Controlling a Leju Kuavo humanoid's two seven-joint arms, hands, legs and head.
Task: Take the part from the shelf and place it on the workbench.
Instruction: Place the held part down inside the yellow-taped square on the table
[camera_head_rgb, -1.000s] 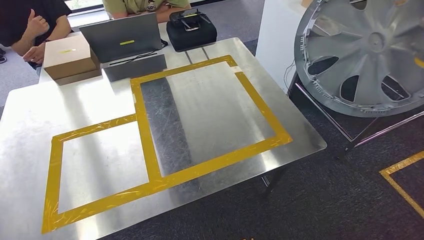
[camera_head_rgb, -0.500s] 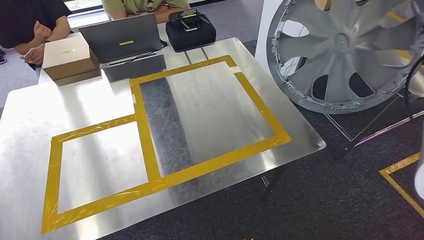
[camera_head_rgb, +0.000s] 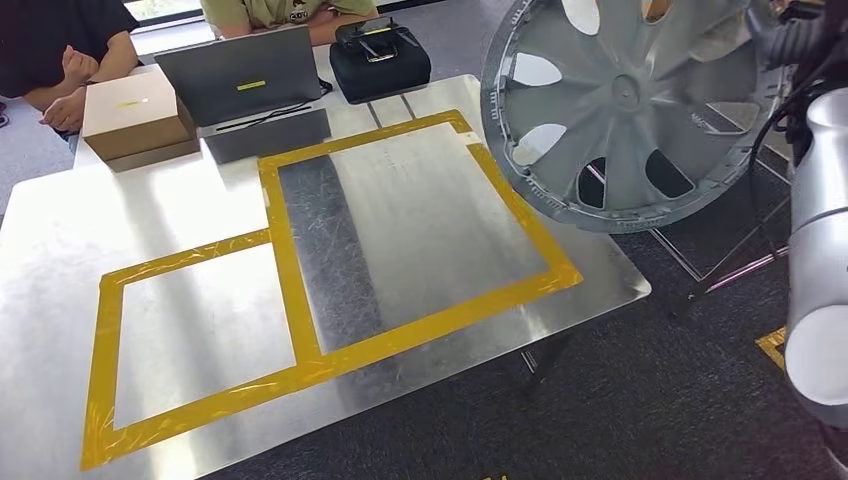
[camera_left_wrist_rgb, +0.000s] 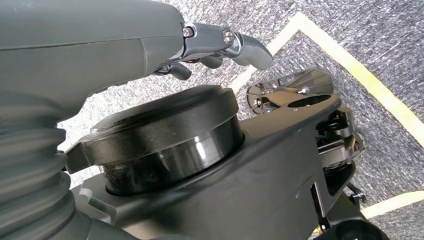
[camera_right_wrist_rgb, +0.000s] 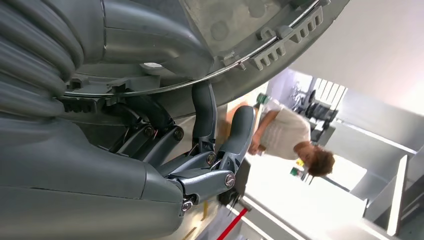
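Progress: part off the shelf and carried; setting it down on the worktop not yet done.
Worktop (camera_head_rgb: 200, 210): left and centre of frame; flat brushed metal, scratched, marked with glossy yellow tape rectangles (camera_head_rgb: 285, 270).
Part (camera_head_rgb: 625, 105): upper right of frame, overhanging the worktop's right corner; round silver wheel cover, spoked with cut-outs, ribbed clips along its rim.
Left robot hand (camera_left_wrist_rgb: 220, 47): holds nothing, dark fingers open over grey carpet.
Right robot hand (camera_right_wrist_rgb: 210, 135): grasps the part's rim.

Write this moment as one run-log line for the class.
stage: carrying | right hand: holds wheel cover by its rim | cover: tilted in air over workbench corner, not placed | left hand: holds nothing
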